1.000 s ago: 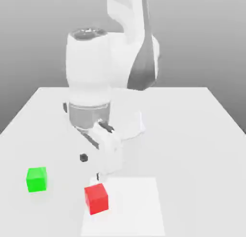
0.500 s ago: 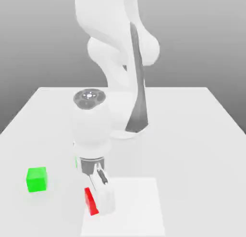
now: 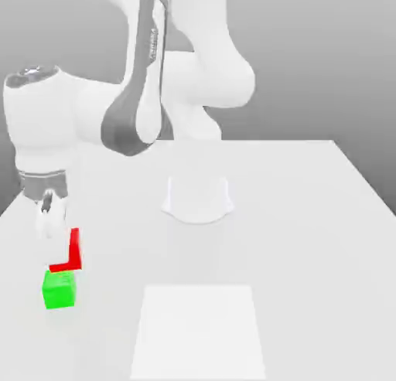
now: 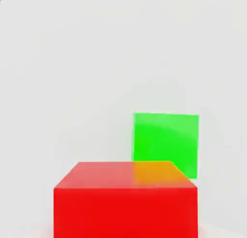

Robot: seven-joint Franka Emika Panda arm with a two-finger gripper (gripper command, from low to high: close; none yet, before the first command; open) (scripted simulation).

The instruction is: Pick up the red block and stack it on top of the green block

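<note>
In the exterior view the red block (image 3: 74,250) hangs just above the green block (image 3: 59,288), near the table's edge on the exterior view's left. My gripper (image 3: 57,239) is shut on the red block, and a white finger (image 3: 48,221) covers much of it. The red block's lower edge is very close to the green block's top; I cannot tell if they touch. In the hand view the red block (image 4: 125,198) sits close to the camera, with the green block (image 4: 166,143) beyond it on the white surface and partly behind it.
The arm's white base (image 3: 198,198) stands mid-table. A brighter white square patch (image 3: 199,329) lies on the white table (image 3: 309,217) near the front edge. The arm's elbow reaches across toward the exterior view's left.
The gripper came down over the red block and shut on it. It then lifted the block off the white patch and carried it to the exterior view's left, over the green block.
</note>
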